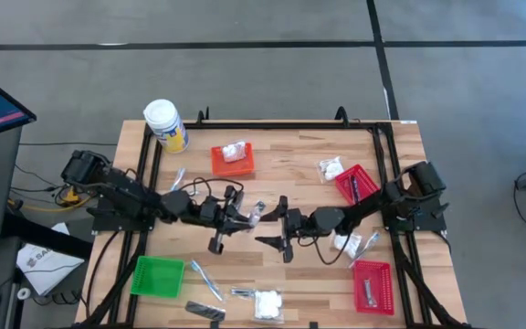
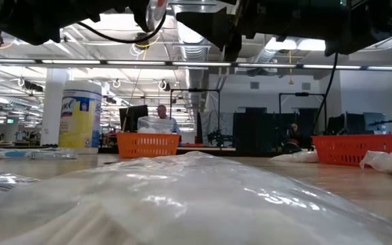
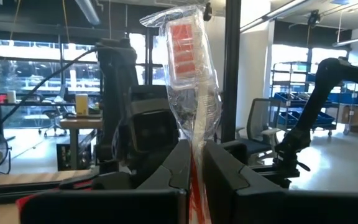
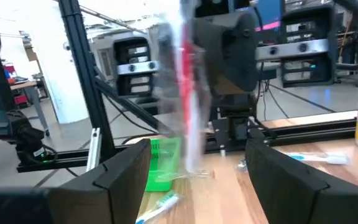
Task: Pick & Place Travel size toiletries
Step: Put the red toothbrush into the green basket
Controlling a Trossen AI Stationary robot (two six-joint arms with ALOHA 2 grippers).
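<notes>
Right now you have a thin clear-wrapped stick (image 3: pixel 191 81) with a red-and-white end pinched in your left gripper (image 3: pixel 194 180), standing upright between the closed fingers, lifted off the worktop (image 1: pixel 281 155) near its middle. Your left arm reaches in from the left side, wrist roughly level. Your right gripper (image 1: pixel 279 239) faces it from just beside, fingers spread apart around nothing, with the same stick blurred between them in the right wrist view. Other wrapped packets (image 1: pixel 267 303) lie near the front edge, beside the green basket (image 1: pixel 156 276); two red baskets (image 1: pixel 373 285) sit toward the right edge, an orange basket (image 1: pixel 232 160) and a white-lidded jar (image 1: pixel 165 125) at the back.
</notes>
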